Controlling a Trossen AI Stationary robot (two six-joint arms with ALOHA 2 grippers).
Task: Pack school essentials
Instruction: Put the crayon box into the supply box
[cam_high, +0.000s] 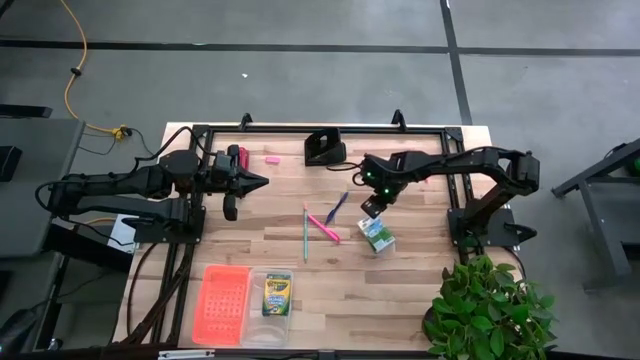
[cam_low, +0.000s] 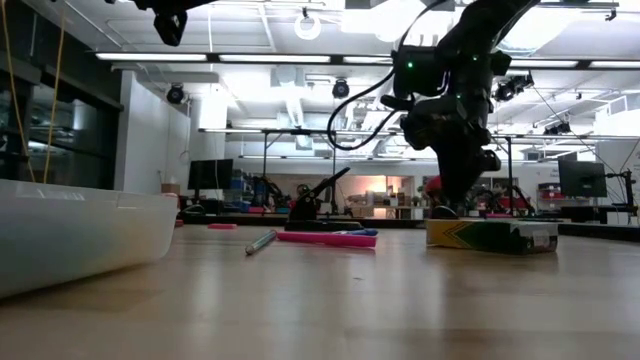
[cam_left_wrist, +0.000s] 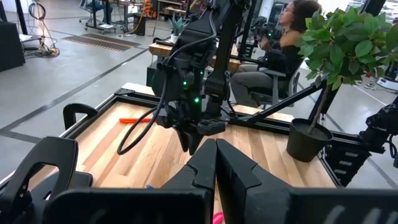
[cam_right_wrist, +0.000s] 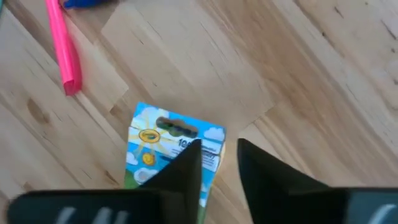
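Note:
A small green-and-white box (cam_high: 377, 236) lies flat on the wooden table right of centre, also seen in the right wrist view (cam_right_wrist: 163, 146). Just above it my right gripper (cam_high: 371, 207) (cam_right_wrist: 219, 148) points steeply down, open; bare wood shows between its fingers. One fingertip (cam_right_wrist: 191, 158) stands over the box's edge. A green pencil (cam_high: 305, 235), a pink pen (cam_high: 323, 227) and a blue pen (cam_high: 336, 207) lie at mid table. A pink eraser (cam_high: 269, 157) lies at the far left. The yellow-green crayon box (cam_high: 277, 294) lies in a clear bin. My left gripper (cam_high: 262, 182) (cam_left_wrist: 215, 163) hovers shut at the left. My right gripper comes at the small box from above, pointing steeply down. One fingertip (cam_right_wrist: 191, 158) overlaps the box's end (cam_right_wrist: 208, 155) and the other stands over bare wood. I cannot tell whether that fingertip touches the box. The box lies flat on the table.
A clear bin (cam_high: 272, 318) and a red perforated tray (cam_high: 222, 303) sit at the near edge. A black block (cam_high: 325, 148) stands at the far edge, and a red bar (cam_high: 243, 157) by the left arm. A potted plant (cam_high: 490, 305) fills the near right corner.

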